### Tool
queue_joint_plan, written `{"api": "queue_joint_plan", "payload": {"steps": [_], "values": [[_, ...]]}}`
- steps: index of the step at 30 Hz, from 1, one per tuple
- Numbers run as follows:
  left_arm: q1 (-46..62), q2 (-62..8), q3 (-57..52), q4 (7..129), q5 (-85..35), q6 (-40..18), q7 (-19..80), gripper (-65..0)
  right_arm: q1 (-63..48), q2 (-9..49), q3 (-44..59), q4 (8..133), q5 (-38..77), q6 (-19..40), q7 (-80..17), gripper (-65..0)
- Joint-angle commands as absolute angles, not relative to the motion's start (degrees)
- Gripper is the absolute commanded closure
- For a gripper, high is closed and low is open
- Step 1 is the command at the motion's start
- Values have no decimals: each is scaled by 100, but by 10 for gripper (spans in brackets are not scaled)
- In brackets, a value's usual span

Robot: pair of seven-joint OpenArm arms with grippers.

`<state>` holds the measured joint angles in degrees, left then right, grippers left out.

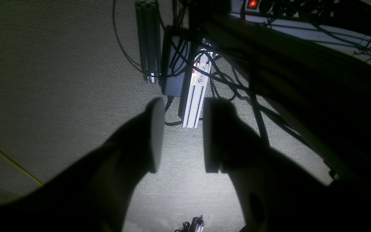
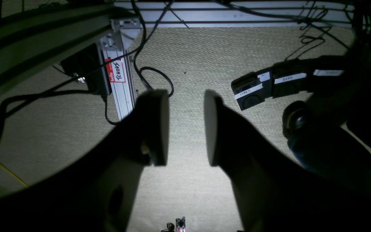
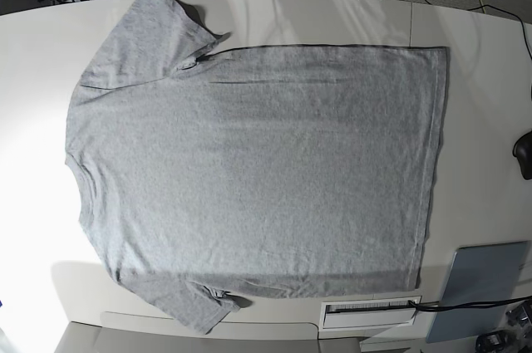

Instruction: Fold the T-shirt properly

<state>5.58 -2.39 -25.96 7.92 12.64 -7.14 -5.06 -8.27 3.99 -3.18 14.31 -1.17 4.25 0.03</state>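
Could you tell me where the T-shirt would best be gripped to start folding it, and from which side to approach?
The T-shirt lies flat, plain side up, collar toward the base view's left and hem toward its right. Probably pinch the far long edge at two points, the shoulder by the upper sleeve and the upper hem corner, coming from above. Those edges lie free on the table.

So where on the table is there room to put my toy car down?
Bare table lies right of the T-shirt, between its hem and the table's edge, above the grey-blue pad. There is another bare patch left of the neck. The middle is all shirt; the lower right corner is crowded.
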Motion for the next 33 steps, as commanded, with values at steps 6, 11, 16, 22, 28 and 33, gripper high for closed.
{"api": "queue_joint_plan", "payload": {"steps": [6,11,16,22,28,33], "values": [[589,-244,-2585,805,1291,-755,-558,-222,-860,445,-331,1452,-89,408,54,-190],[589,-244,-2585,805,1291,-755,-558,-222,-860,447,-331,1452,-89,408,54,-190],[589,-246,-2585,805,1291,-755,-558,-222,-860,447,-331,1452,-89,408,69,-190],[589,-246,-2585,805,1291,-755,-552,-222,-860,445,-331,1452,-89,408,97,-190],[808,-272,-2585,1157,1293,-919,-333,-222,-1087,550,-331,1551,-93,410,217,-190],[1472,-272,-2585,2357,1280,-1498,54,-222,-1699,768,-331,2327,-106,425,54,-190]]}}
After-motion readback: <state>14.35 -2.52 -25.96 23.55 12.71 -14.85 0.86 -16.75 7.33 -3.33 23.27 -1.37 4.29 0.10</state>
